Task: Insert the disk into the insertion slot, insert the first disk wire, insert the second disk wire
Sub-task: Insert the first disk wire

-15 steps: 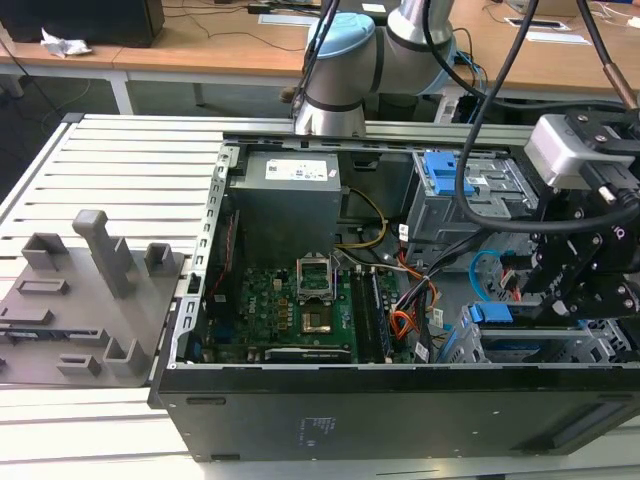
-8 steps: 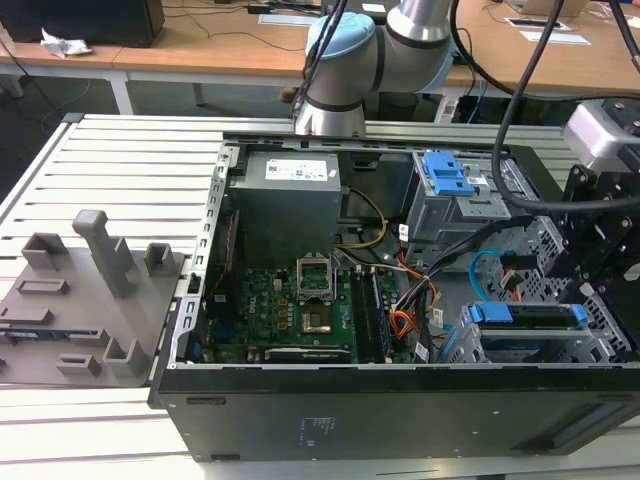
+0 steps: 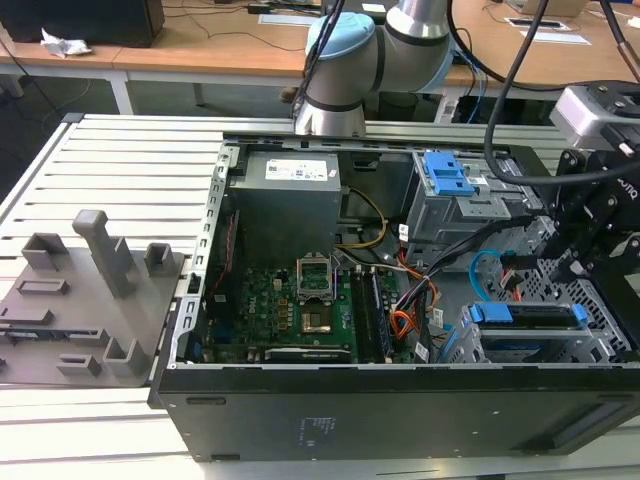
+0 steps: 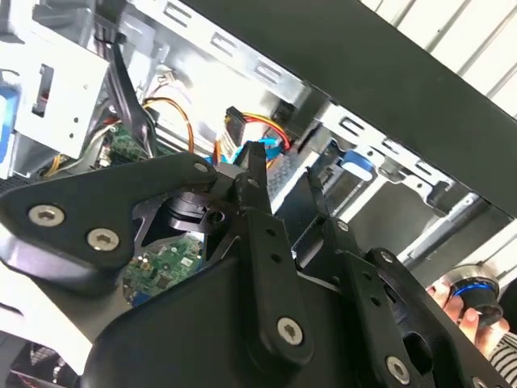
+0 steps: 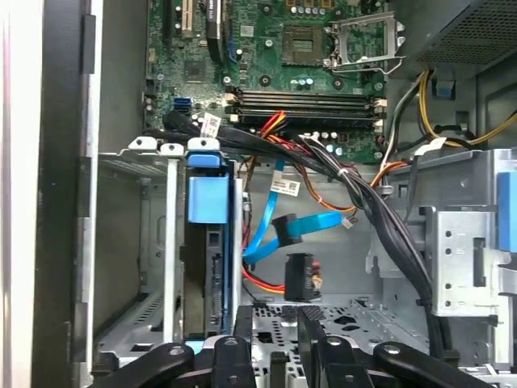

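The disk (image 3: pixel 525 316), framed by its blue carrier, already sits in the insertion slot (image 3: pixel 600 300) at the near corner of the open computer case, towards the exterior view's right, on the slatted counter (image 3: pixel 130 150). In the second wrist view the pincer (image 4: pixel 287 174) stands moderately wide with nothing between its fingers, one tip just beside the blue data cable (image 5: pixel 303 226). That cable and the black power connector (image 5: pixel 299 279), with its red and orange leads, both hang loose near the disk's rear edge, so neither wire looks plugged in. The likely trouble is a poor grip. The connectors dangle close to a thick bundle of black cables (image 5: pixel 380 218), so closing could catch the wrong lead or twist a plug. A keyed plug pushed in askew may jam or strain the port, and the fingers could knock the perforated metal. As for writing, the power supply (image 3: pixel 290 210) bears a white label (image 3: pixel 295 172) and a white tag (image 5: pixel 284 187) hangs on a cable, but I cannot make out either one's print.
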`<action>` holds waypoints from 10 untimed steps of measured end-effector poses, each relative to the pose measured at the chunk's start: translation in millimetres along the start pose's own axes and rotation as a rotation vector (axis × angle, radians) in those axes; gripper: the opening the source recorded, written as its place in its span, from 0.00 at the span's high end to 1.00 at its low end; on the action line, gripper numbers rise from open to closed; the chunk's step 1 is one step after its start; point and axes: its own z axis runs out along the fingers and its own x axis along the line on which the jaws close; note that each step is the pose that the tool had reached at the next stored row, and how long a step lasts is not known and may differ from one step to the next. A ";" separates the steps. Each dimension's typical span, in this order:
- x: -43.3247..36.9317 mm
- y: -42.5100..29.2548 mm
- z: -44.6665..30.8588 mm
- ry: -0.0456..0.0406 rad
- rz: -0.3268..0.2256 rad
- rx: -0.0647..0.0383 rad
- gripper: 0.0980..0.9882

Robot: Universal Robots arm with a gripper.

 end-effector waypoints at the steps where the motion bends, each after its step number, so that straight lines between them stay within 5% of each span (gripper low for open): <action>1: -3.5 0.1 0.2 0.0000 0.000 0.000 0.70; 10: -3.8 17.8 3.9 0.0066 0.000 0.001 0.70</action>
